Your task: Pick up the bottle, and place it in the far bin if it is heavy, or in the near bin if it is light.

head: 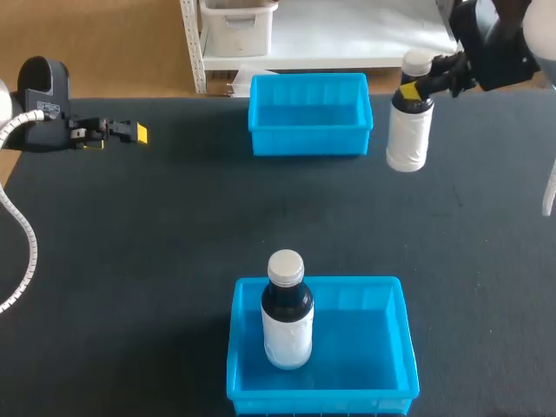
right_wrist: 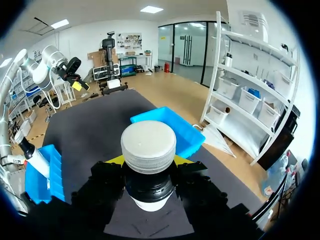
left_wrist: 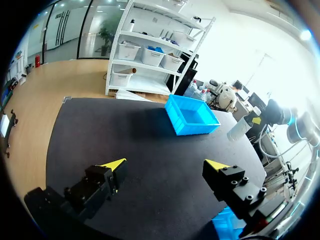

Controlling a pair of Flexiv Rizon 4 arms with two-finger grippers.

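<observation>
Table (head: pixel 130 261): dark mat carrying 2 blue bins.
Near bin (head: pixel 407 330): holds 1 upright bottle (head: pixel 287 313) with a white cap.
Far bin (head: pixel 308 109): nothing visible inside.
Held bottle (head: pixel 409 130): upright, near the far bin's right side.
Right gripper (head: pixel 417 89): clamped on the held bottle's neck.
Left gripper (left_wrist: pixel 167 167): fingers spread wide, grasping nothing, well apart from both bins.

Bottle (head: pixel 287 326) upright in near bin (head: pixel 405 352); second bottle (head: pixel 408 139) between right fingers (head: pixel 410 90), right of far bin (head: pixel 308 141).
</observation>
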